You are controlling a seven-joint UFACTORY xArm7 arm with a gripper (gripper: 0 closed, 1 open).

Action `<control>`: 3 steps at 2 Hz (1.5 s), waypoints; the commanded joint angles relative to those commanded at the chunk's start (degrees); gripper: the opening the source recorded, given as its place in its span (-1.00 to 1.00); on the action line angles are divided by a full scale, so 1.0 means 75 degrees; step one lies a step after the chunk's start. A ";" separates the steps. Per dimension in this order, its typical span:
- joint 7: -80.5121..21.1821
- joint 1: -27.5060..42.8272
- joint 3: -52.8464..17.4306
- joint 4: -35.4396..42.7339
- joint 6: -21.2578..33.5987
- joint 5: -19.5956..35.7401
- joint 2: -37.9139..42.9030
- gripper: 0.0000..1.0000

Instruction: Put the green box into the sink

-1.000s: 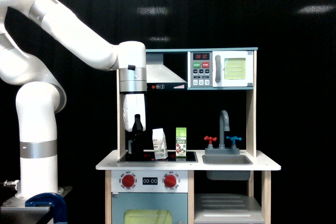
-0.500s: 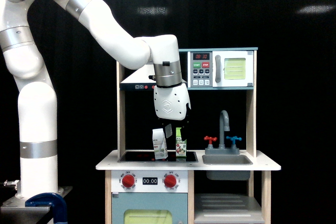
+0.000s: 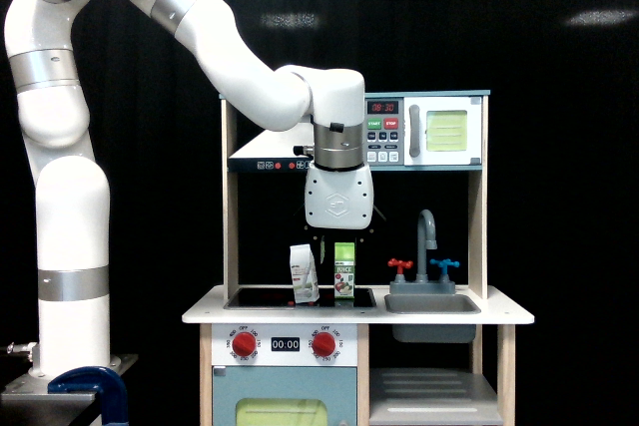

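Note:
The green box (image 3: 344,269) stands upright on the black stovetop (image 3: 268,297), with a white label and fruit picture facing the camera. My gripper (image 3: 338,240) hangs right above it from the white wrist housing (image 3: 339,197). Its dark fingers melt into the black backdrop, so their spread cannot be read. Nothing shows between them. The sink (image 3: 431,302) is a grey basin in the white counter, to the exterior view's right of the box, with a grey curved faucet (image 3: 427,234) and a red tap (image 3: 400,266) and blue tap (image 3: 443,265) behind it.
A white gable-top carton (image 3: 303,273) leans just to the exterior view's left of the green box. Above hang a hood shelf (image 3: 265,159) and a toy microwave (image 3: 424,131). Wooden posts (image 3: 477,236) frame the kitchen. Red knobs (image 3: 323,344) sit on the front panel.
The arm has swung toward the exterior view's right, from the left side of the stovetop to above the green box. Box and carton have stayed put.

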 joint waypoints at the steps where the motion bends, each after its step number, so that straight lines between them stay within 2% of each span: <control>1: -0.0243 0.0012 0.0015 -0.0248 0.0050 0.0408 -0.0223 1.00; 3: 0.0462 0.0405 0.0803 -0.0100 -0.0700 0.0823 0.0244 1.00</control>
